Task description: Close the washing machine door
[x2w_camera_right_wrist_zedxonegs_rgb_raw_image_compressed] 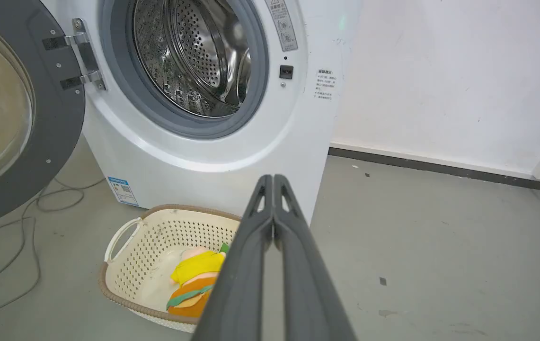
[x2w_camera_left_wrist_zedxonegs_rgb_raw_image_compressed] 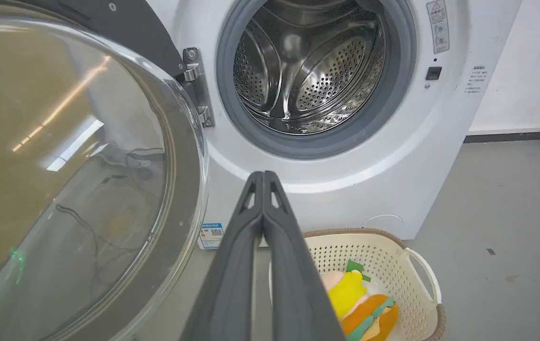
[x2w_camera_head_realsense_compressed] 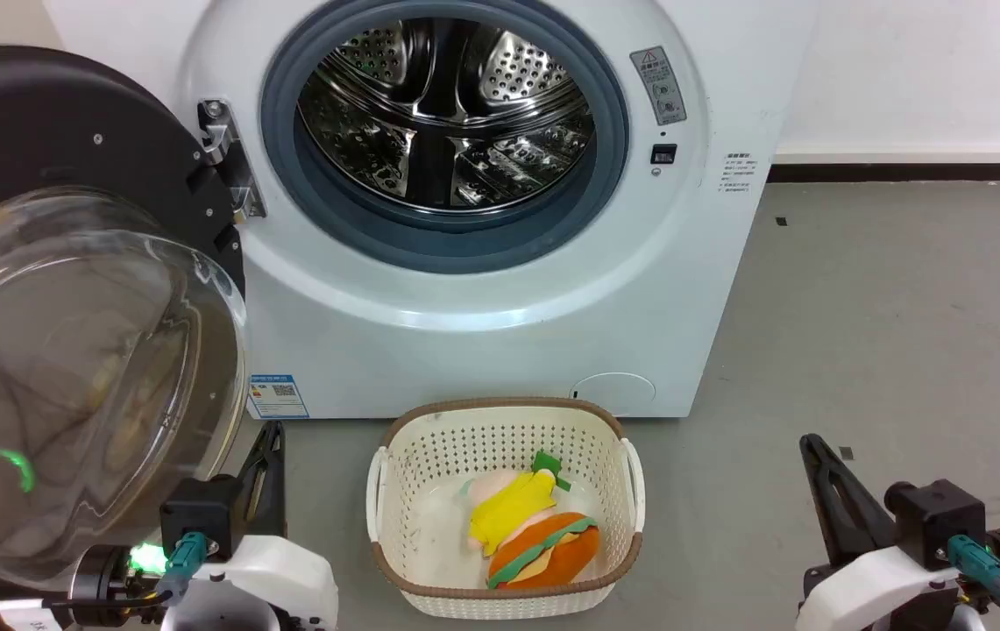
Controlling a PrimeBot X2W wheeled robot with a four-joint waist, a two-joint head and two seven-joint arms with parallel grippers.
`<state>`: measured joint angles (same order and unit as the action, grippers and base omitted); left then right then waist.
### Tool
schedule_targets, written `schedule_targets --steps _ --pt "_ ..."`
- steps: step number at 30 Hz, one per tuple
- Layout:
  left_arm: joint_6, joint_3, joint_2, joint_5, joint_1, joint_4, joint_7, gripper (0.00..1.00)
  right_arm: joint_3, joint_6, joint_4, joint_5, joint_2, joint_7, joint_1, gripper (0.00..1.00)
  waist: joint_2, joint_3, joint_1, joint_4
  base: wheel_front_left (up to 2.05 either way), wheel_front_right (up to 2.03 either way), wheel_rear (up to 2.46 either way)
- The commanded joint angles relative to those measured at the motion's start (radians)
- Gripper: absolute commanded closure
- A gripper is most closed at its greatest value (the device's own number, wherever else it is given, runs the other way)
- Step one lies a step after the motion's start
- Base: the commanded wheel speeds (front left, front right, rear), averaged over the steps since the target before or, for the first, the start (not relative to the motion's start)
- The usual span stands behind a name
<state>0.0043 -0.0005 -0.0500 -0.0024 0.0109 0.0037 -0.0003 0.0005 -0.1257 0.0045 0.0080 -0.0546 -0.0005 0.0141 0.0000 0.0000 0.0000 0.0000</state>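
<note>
Door [x2w_camera_head_realsense_compressed: 88, 307] hangs wide open, up-left of left tool [x2w_camera_head_realsense_compressed: 273, 434] and just beside it, with the glass bowl bulging toward the tool. Washer [x2w_camera_head_realsense_compressed: 482, 289] stands ahead of both tools, drum [x2w_camera_head_realsense_compressed: 447, 114] bare. Left tool is pressed together and empty; right tool [x2w_camera_head_realsense_compressed: 811, 443], well apart to the right, is the same. Basket [x2w_camera_head_realsense_compressed: 394, 491] with a toy [x2w_camera_head_realsense_compressed: 535, 535] sits on the floor between them.

Risks, as a guess: left tool is on the bowl side, so a push from here would swing the door wider and load the hinge [x2w_camera_head_realsense_compressed: 228, 166]. Thin fingers may skid on the glossy rim or the glass. A tool left in the door's arc could get pinched against the washer.

Right wrist view adds cable [x2w_camera_right_wrist_zedxonegs_rgb_raw_image_compressed: 38, 203] on the floor under the door, a possible snag for the wheels. Head view adds how near the left tool is to the bowl.
</note>
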Motion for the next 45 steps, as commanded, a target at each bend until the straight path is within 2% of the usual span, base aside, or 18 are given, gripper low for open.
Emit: schedule_targets --steps 1,20,21,22,23,45 --pt "-0.004 0.000 0.000 0.002 -0.011 -0.004 0.000 1.00 0.000 -0.005 -0.005 -0.008 0.004 0.000 -0.014 1.00 0.0000 0.000 0.0000 0.000 0.00 0.00 0.00" --pt "-0.004 0.000 0.000 0.002 -0.011 -0.004 0.000 1.00 0.000 -0.005 -0.005 -0.008 0.004 0.000 -0.014 1.00 0.0000 0.000 0.0000 0.000 0.00 0.00 0.00" --pt "-0.004 0.000 0.000 0.002 -0.011 -0.004 0.000 0.00 0.000 -0.005 -0.005 -0.008 0.004 0.000 -0.014 0.00 0.0000 0.000 0.0000 0.000 0.00 0.00 0.00" --pt "0.001 0.000 0.000 0.000 0.000 0.000 0.000 1.00 0.000 0.001 0.000 0.001 0.000 0.000 0.000 1.00 0.0000 0.000 0.0000 0.000 0.00 0.00 0.00" --pt "0.001 0.000 0.000 0.000 0.000 0.001 0.000 0.00 0.000 0.001 0.001 0.001 0.000 0.000 0.001 0.00 0.0000 0.000 0.0000 0.000 0.00 0.00 0.00" --pt "0.054 -0.034 -0.002 0.000 0.008 0.003 -0.046 0.00 -0.033 0.000 -0.012 0.056 0.001 -0.046 0.008 0.00 0.0000 0.005 0.0000 0.011 0.00 0.00 0.00"
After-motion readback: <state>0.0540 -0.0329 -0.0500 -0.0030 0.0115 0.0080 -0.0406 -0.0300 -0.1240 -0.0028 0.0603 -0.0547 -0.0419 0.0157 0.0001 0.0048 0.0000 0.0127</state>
